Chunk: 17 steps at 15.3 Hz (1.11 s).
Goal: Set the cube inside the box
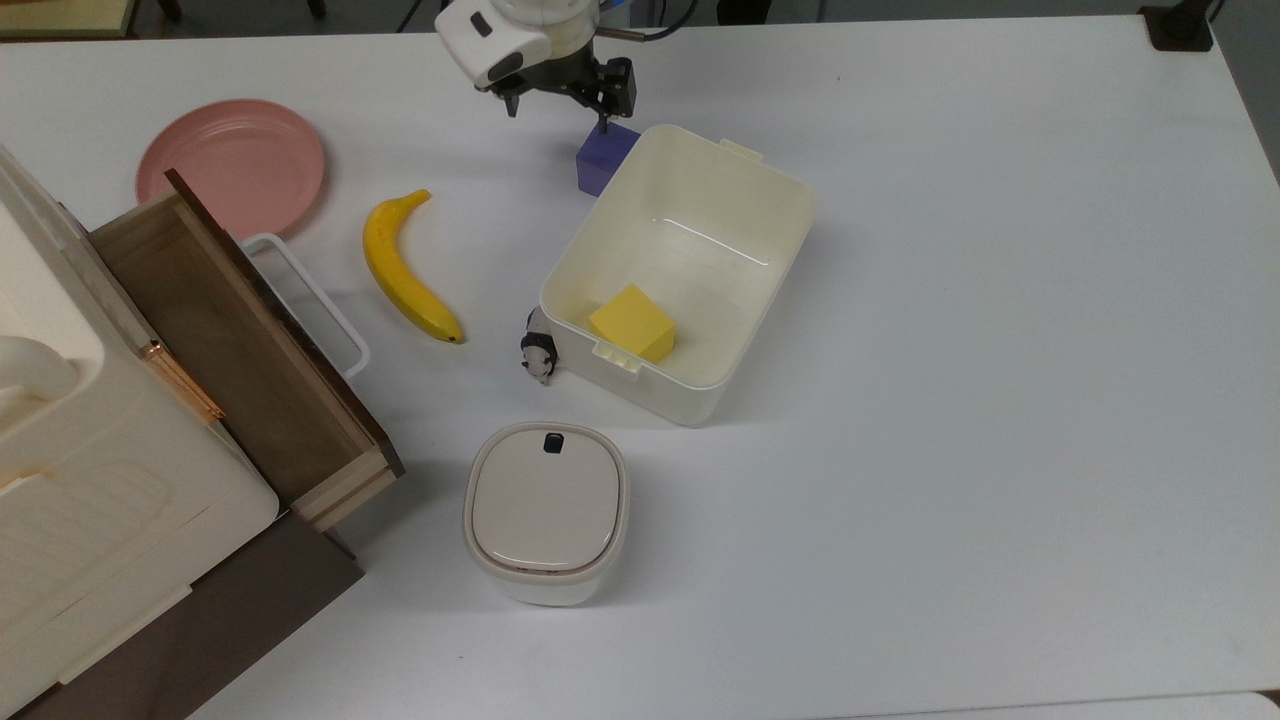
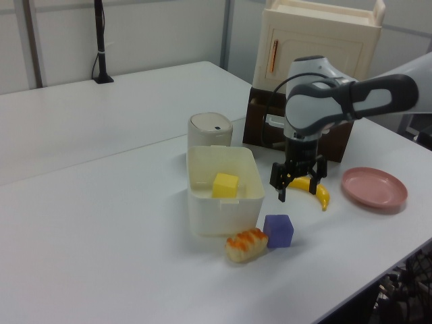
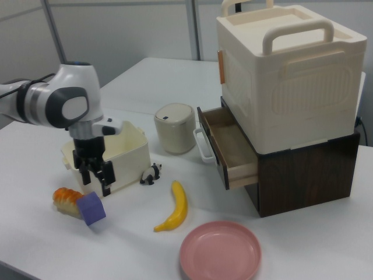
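box (image 1: 770,215) holds yellow cube (image 1: 632,321); purple cube (image 1: 603,157) outside.

Matte purple cube (image 2: 279,231), glossy cream plastic box (image 1: 765,205), dark wooden drawer (image 3: 228,147)

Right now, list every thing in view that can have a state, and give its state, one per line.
gripper: open, empty, above the purple cube
purple cube: on the table, outside the box
box: open, holds a yellow cube
drawer: pulled open
lidded container: lid shut
pink plate: empty
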Each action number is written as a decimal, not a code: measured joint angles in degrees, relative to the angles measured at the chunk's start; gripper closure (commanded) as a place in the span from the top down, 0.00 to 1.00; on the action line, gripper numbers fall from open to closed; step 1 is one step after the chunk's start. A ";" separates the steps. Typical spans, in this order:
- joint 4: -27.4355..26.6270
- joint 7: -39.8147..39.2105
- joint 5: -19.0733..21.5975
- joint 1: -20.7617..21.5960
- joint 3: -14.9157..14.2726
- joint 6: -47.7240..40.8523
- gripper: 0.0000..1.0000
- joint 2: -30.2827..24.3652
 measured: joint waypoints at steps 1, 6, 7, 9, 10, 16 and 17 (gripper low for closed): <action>-0.97 2.01 0.00 0.87 0.02 0.53 1.00 -0.74; -6.11 10.33 0.00 4.98 0.38 7.70 1.00 -1.64; -6.84 10.99 -0.03 5.43 0.39 8.82 1.00 -1.71; -7.81 12.47 -0.97 6.03 0.42 10.24 1.00 -1.22; -8.27 13.49 -1.88 6.30 0.42 11.04 1.00 -0.53; -9.18 15.30 -3.53 6.57 0.41 14.16 1.00 3.21; -8.89 15.33 -3.53 6.49 0.40 14.16 1.00 2.95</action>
